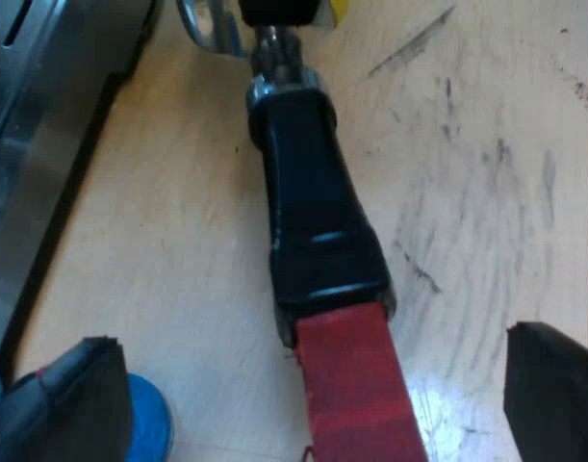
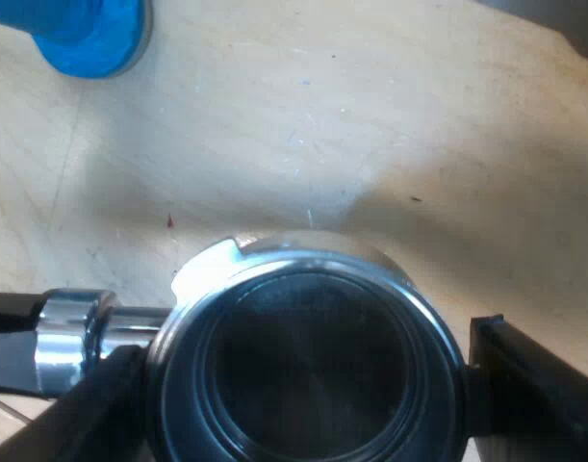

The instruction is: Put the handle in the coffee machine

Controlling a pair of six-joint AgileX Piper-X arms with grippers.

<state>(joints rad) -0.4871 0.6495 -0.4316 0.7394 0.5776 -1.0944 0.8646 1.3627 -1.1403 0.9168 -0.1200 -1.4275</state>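
A: Clamped on the holder [image 2: 303, 385]'s metal basket with the right gripper [image 2: 303, 351], near the blue tamper [image 2: 82, 34]. Spread wide on the left gripper [image 1: 308, 371], flanking the handle's red end [image 1: 356, 395], no contact

B: Looks like grab stage, beside the espresso machine [image 1: 34, 125], not in it. Next: lift, line up at its front, twist in

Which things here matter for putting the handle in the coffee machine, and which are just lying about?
Job: metal holder with dark, red-ended handle; silver espresso machine; open left gripper astride the red end; right gripper shut on the holder's bowl.
Lying about: blue round tamper on the wooden table.
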